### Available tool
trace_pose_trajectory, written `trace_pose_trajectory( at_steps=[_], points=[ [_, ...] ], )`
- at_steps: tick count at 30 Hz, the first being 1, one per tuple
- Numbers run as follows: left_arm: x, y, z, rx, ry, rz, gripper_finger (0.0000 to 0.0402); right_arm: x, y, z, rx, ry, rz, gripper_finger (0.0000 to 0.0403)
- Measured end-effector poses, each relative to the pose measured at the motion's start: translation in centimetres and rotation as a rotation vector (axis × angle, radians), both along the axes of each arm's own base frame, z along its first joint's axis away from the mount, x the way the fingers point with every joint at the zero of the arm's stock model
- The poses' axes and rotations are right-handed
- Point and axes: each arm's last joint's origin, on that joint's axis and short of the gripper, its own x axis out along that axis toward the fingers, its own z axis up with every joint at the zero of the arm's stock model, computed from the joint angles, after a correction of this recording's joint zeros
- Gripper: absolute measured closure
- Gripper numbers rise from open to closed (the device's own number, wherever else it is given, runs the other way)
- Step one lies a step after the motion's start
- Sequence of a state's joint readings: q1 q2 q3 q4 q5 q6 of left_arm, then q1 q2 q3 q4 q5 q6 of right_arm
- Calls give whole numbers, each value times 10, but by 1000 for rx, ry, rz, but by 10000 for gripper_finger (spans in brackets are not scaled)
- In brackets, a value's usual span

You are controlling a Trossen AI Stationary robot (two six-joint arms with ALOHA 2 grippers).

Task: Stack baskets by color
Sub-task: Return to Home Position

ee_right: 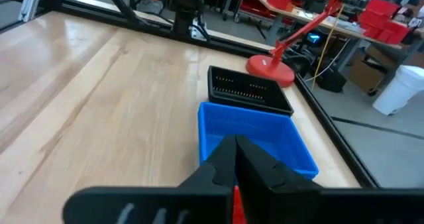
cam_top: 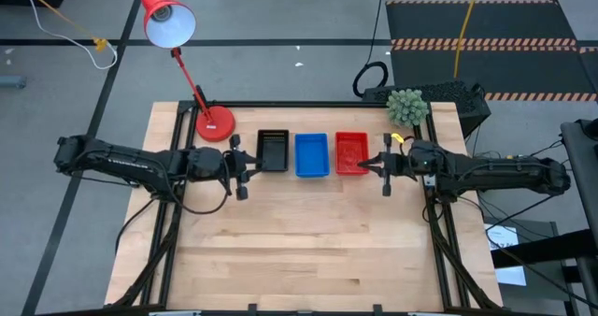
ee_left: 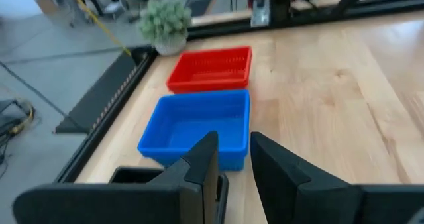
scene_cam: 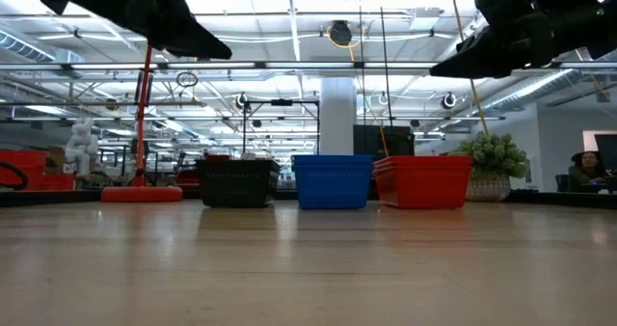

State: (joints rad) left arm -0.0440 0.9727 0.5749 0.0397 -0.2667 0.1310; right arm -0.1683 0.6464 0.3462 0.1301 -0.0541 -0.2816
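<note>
The table [cam_top: 308, 251] carries only one row of baskets along its far side. They stand in three piles: black [cam_top: 273, 150], blue [cam_top: 311, 154] and red [cam_top: 352, 153], just beside one another and squared up. Every basket I can see sits on its own colour, and nothing lies loose on the wood. From the low view each pile stands about the same height. I can't count the layers from here, so I judge rather than know that all nine are in.

By my reading the sorting is done. What's left is parking the arms.

The left gripper [cam_top: 249, 167] hangs above the table just beside the black pile, on the side away from the blue. It holds nothing, with a narrow gap between its fingers [ee_left: 205, 159]. The right gripper [cam_top: 376, 165] hangs just beside the red pile's outer side. Its fingers [ee_right: 222, 159] are pressed together and it is empty too. Both are raised off the wood in the low view.

The lamp [cam_top: 215, 122] stands near the black pile, and the plant [cam_top: 406, 106] is at the far corner beyond the red. Both are apart from the row.
</note>
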Motion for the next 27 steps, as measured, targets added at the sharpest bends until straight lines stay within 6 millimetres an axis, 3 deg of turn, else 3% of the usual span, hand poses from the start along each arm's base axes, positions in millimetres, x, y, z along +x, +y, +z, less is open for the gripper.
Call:
trace_pose_trajectory(
  at_steps=[7,15,21,27],
  points=[
    [-11,7,-10,23,-125,-2,391,0,3,-1,7,7,14,402],
    [-35,9,-15,1,-201,6,397,1,10,0,13,2,-8,402],
    [-50,9,-28,-5,-261,-6,397,1,20,-4,110,38,25,403],
    [-56,10,-44,-18,-296,2,394,-5,31,-25,123,22,39,403]
  ],
)
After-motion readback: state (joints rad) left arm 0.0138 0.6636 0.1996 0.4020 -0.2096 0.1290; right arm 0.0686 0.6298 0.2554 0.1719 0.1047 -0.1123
